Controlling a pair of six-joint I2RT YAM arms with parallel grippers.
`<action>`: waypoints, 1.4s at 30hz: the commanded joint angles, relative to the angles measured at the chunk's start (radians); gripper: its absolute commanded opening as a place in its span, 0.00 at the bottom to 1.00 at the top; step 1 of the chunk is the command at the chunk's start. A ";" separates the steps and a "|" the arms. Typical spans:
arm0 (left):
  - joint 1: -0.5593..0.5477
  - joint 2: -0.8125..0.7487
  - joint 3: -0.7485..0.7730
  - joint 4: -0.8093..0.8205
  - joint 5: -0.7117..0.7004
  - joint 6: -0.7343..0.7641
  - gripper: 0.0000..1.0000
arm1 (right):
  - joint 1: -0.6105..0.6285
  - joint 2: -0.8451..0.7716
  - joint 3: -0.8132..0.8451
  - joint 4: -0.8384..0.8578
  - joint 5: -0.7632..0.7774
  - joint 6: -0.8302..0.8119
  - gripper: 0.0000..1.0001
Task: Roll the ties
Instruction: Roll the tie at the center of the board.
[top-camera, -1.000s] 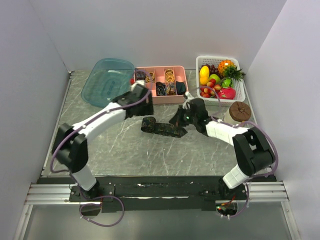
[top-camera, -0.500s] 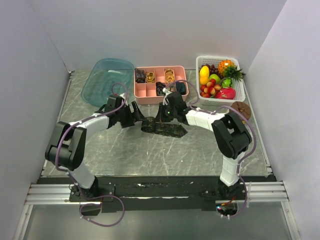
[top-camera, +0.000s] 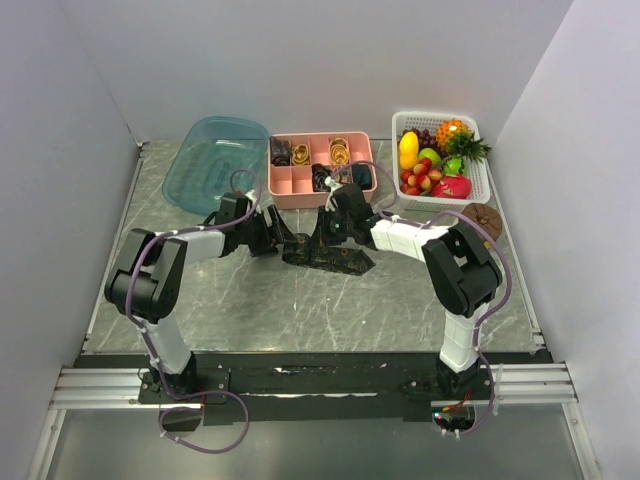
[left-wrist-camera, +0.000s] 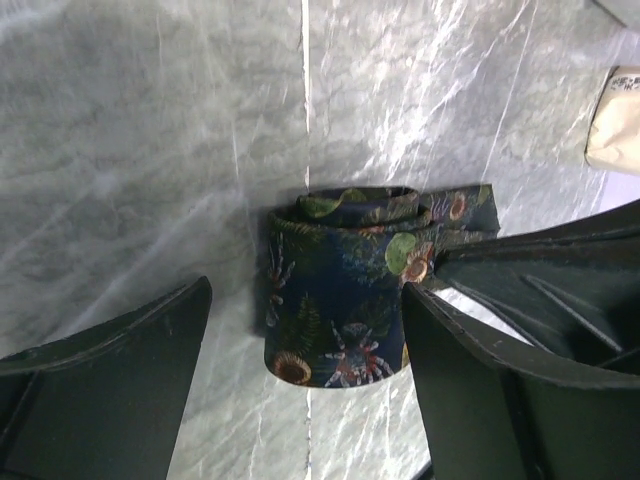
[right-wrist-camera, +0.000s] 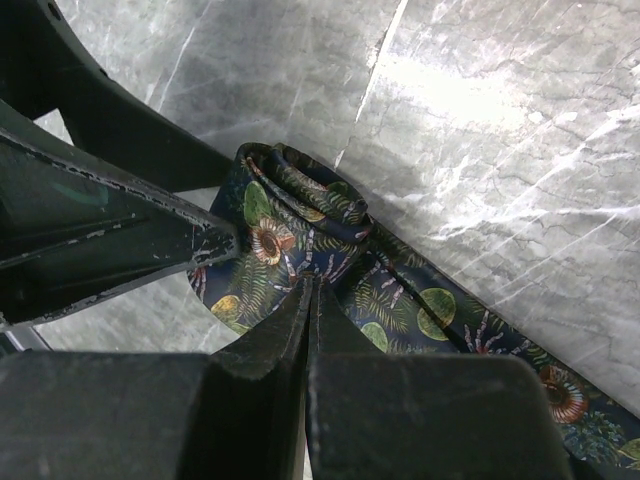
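Note:
A dark navy tie (top-camera: 335, 259) with a leaf and flower print lies on the marble table, its left end wound into a small coil (left-wrist-camera: 335, 290). My left gripper (left-wrist-camera: 305, 292) is open and low over the table, its fingers (left-wrist-camera: 120, 365) on either side of the coil without gripping it. My right gripper (right-wrist-camera: 312, 288) is shut, its tips resting on the tie right beside the coil (right-wrist-camera: 290, 215). In the top view the left gripper (top-camera: 280, 240) and right gripper (top-camera: 322, 236) meet at the coil from opposite sides. The tie's flat strip (right-wrist-camera: 470, 335) runs away to the right.
A pink divided tray (top-camera: 285, 182) at the back holds several rolled ties (top-camera: 340, 152). A teal tub (top-camera: 215, 160) stands left of it, a white basket of toy fruit (top-camera: 480, 182) to its right, and a brown round object (top-camera: 480, 218) in front of the basket.
My left gripper came almost straight down to the coil. My right gripper slid left along the tie to the coil. Over the last half second both barely moved.

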 joint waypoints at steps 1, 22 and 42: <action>0.004 0.023 -0.010 0.059 -0.008 0.003 0.83 | 0.009 -0.034 0.034 0.027 0.003 -0.008 0.00; -0.017 0.091 -0.014 0.100 0.001 -0.005 0.74 | 0.031 -0.031 0.032 0.056 -0.014 -0.025 0.00; -0.017 0.093 -0.054 0.168 0.041 0.006 0.76 | 0.031 0.104 0.075 0.018 0.025 -0.008 0.00</action>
